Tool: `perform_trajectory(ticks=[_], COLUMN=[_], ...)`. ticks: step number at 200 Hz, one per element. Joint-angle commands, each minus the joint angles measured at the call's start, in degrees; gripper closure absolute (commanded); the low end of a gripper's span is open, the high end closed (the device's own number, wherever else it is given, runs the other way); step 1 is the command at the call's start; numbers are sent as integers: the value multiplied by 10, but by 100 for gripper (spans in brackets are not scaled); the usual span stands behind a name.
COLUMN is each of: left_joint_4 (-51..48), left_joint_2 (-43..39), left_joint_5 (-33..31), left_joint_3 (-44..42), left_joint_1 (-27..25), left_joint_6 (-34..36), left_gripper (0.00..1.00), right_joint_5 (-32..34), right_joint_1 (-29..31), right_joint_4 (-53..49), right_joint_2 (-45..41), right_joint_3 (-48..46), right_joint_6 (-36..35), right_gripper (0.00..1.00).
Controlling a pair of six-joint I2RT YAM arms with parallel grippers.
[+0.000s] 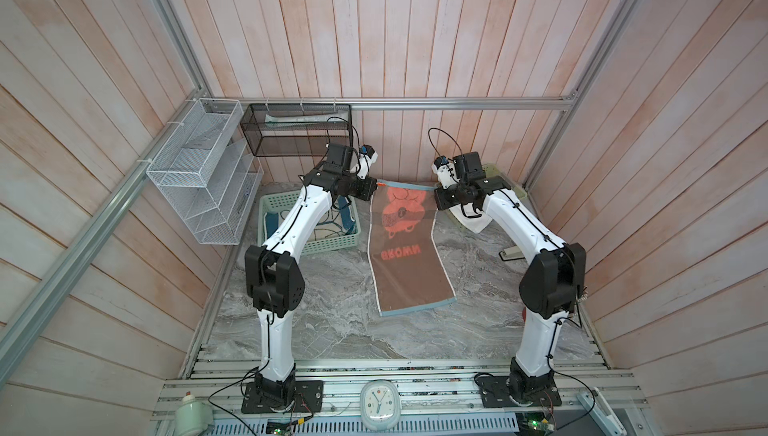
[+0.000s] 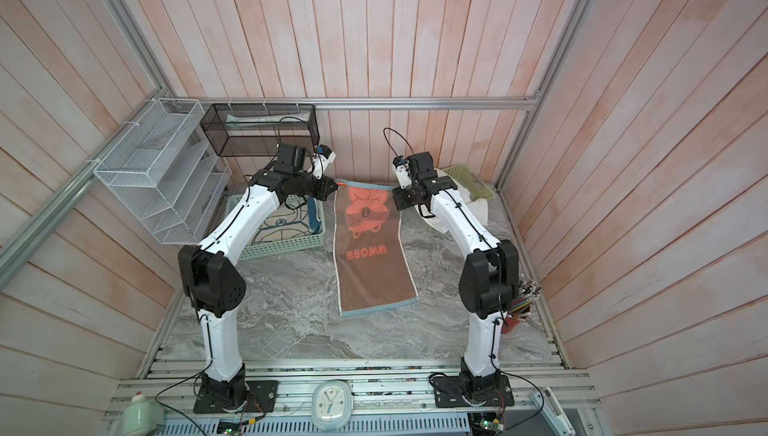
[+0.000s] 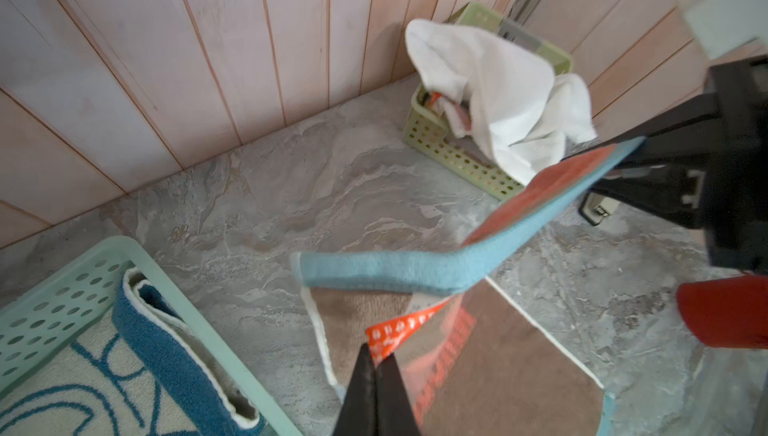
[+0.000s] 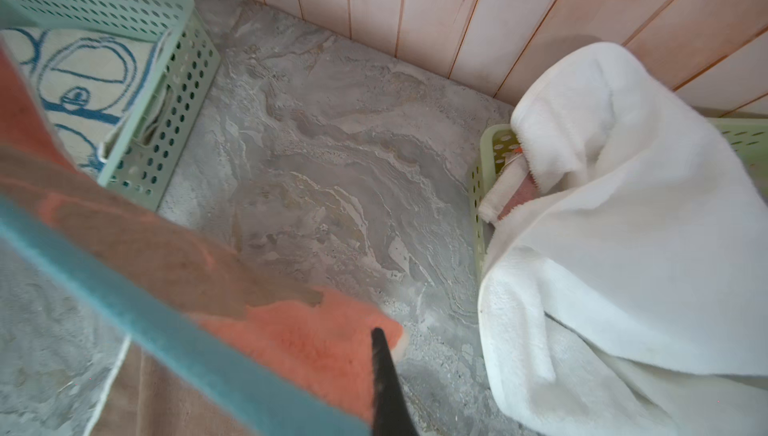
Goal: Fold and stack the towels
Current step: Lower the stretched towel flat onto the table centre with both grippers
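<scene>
On the table (image 1: 332, 322), BROWN towel (image 1: 409, 268), near end flat; far corners raised, clamped in left gripper (image 1: 375, 185), right gripper (image 1: 437, 200).

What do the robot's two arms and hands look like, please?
The left arm and right arm share glossy white curved links, bulky black joints and thin black cables. The left hand and right hand end in slim black pointed fingers.

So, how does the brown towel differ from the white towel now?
The brown towel is spread long, far edge pinched by the left claw and right claw; the white towel lies crumpled over the yellow-green basket. The brown towel bears coral print; the white towel is plain. Both are terry.
</scene>
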Motion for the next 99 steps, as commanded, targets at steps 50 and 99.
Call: perform_trajectory(ticks=[50,99], left_joint_4=[204,339], left_joint_2=[-115,-248], left_joint_5=[-47,-33], left_joint_3=[-275,-554], left_joint_1=[7,-32], left_joint_6=[6,-62], left_gripper=[100,100], right_joint_5=[62,31], right_joint_1=[-14,13], right_joint_4=[21,68], right_joint_2=[-41,-150], right_joint_3=[-88,-322], right_joint_6=[-4,42], right_gripper=[100,98])
